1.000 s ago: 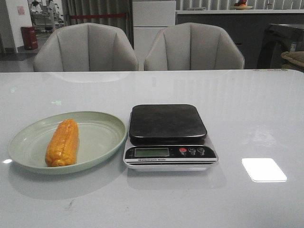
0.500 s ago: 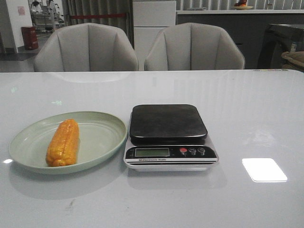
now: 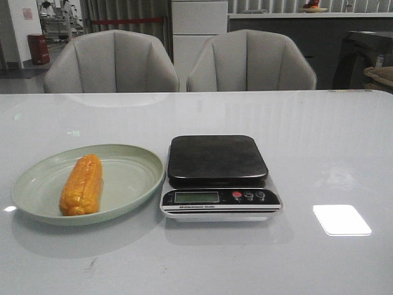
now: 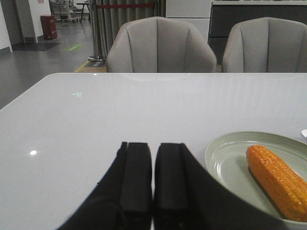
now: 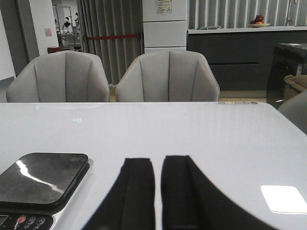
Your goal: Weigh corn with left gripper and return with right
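Note:
An orange-yellow corn cob [image 3: 81,184] lies on a pale green plate [image 3: 132,175] at the left of the table; it also shows in the left wrist view [image 4: 278,179]. A kitchen scale [image 3: 218,175] with a bare black platform stands just right of the plate and shows in the right wrist view [image 5: 41,177]. Neither gripper shows in the front view. My left gripper [image 4: 153,151] is shut and empty, to the left of the plate [image 4: 225,163]. My right gripper [image 5: 158,165] is shut and empty, to the right of the scale.
Two grey chairs [image 3: 113,61] [image 3: 249,58] stand behind the table's far edge. A bright patch of light [image 3: 341,219] lies on the glossy white table at the right.

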Controlling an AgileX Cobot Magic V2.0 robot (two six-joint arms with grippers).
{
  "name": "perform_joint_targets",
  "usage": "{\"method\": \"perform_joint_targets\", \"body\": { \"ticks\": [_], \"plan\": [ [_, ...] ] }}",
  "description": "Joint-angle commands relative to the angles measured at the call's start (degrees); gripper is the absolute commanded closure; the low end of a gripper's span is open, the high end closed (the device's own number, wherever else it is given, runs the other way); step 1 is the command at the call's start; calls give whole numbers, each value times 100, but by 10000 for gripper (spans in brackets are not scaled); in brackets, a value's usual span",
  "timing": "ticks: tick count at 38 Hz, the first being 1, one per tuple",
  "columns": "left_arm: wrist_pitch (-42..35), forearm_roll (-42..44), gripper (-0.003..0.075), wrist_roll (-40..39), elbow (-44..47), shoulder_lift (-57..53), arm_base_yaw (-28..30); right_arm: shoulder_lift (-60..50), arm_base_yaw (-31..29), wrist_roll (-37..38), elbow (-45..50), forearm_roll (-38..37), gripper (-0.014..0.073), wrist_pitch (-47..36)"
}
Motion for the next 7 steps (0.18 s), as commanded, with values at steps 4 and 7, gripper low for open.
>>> {"method": "perform_joint_targets", "body": {
  "ticks": [4,7],
  "plan": [
    [-455,-35,606,10,171,-109,10,-113,-16,-56,59,-53,386,-434],
    [-455,-35,606,10,171,-109,10,-113,-16,-56,59,-53,386,-434]
  ]
}}
